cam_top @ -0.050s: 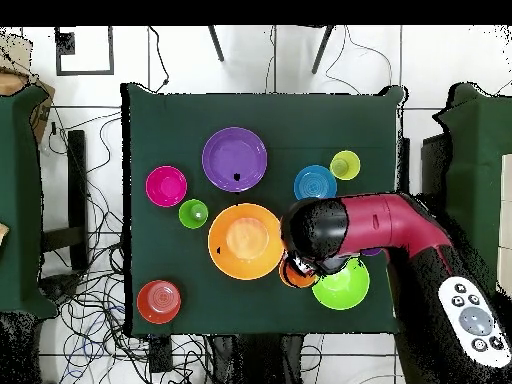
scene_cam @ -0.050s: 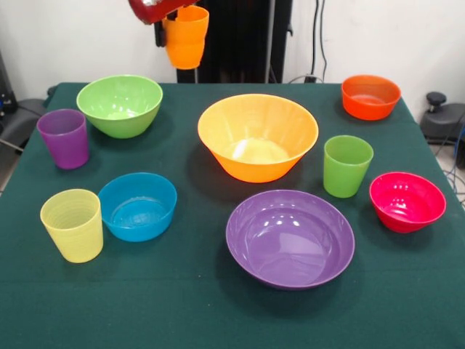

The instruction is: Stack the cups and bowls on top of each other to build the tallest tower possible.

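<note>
Four tapered plastic cups, six round glossy bowls. Three cups stand on the table (scene_cam @ -0.050s: 218,320): purple (scene_cam @ -0.050s: 64,138), yellow (scene_cam @ -0.050s: 72,225), green (scene_cam @ -0.050s: 347,166). The gripper (scene_cam @ -0.050s: 174,22) holds the orange cup (scene_cam @ -0.050s: 186,38) aloft, between the green bowl (scene_cam @ -0.050s: 120,105) and the orange-yellow bowl. No tower stands: the orange-yellow bowl (scene_cam @ -0.050s: 257,136), purple bowl (scene_cam @ -0.050s: 290,238) and the rest sit apart. The arm (cam_top @ -0.050s: 385,225) reaches over the table.

The robot's glossy dark-red, rounded plastic arm (cam_top @ -0.050s: 395,222) thickens toward a bulbous black joint housing (cam_top @ -0.050s: 315,232) at its end. Farther back the shell turns black, carrying a pale grey oval panel (cam_top @ -0.050s: 475,322) studded with small round dark buttons. In the front view only a shiny red casing edge (scene_cam @ -0.050s: 151,9) with black trim shows.
</note>
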### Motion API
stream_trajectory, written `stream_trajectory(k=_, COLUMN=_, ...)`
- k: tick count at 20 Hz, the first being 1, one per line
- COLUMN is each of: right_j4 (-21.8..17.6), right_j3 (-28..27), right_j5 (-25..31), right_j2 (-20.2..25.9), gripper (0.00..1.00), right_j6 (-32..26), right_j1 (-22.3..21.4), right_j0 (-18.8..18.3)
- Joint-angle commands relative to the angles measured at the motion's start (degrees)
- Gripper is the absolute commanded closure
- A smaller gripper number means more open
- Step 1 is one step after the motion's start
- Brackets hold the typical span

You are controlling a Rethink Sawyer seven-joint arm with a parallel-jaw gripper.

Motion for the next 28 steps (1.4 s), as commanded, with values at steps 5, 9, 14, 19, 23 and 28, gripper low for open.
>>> stream_trajectory(k=5, right_j4=0.3, right_j3=0.7, right_j5=1.7, right_j2=-1.5, gripper=1.00, right_j6=1.1, right_j1=-0.3, right_j0=1.0)
stream_trajectory(k=9, right_j4=-0.3, right_j3=1.6, right_j5=-0.5, right_j2=-2.1, gripper=1.00, right_j6=3.3, right_j1=-0.2, right_j0=1.5)
stream_trajectory(k=14, right_j4=-0.7, right_j3=1.6, right_j5=-3.3, right_j2=-3.2, gripper=1.00, right_j6=7.5, right_j1=0.4, right_j0=2.8)
stream_trajectory(k=19, right_j4=-0.7, right_j3=2.2, right_j5=-4.7, right_j2=-4.3, gripper=1.00, right_j6=9.1, right_j1=0.4, right_j0=3.2)
stream_trajectory(k=23, right_j4=-0.9, right_j3=2.3, right_j5=-6.8, right_j2=-5.1, gripper=1.00, right_j6=10.4, right_j1=0.7, right_j0=3.5)
stream_trajectory(k=28, right_j4=-1.1, right_j3=2.2, right_j5=-9.5, right_j2=-6.8, gripper=1.00, right_j6=12.6, right_j1=1.2, right_j0=4.4)
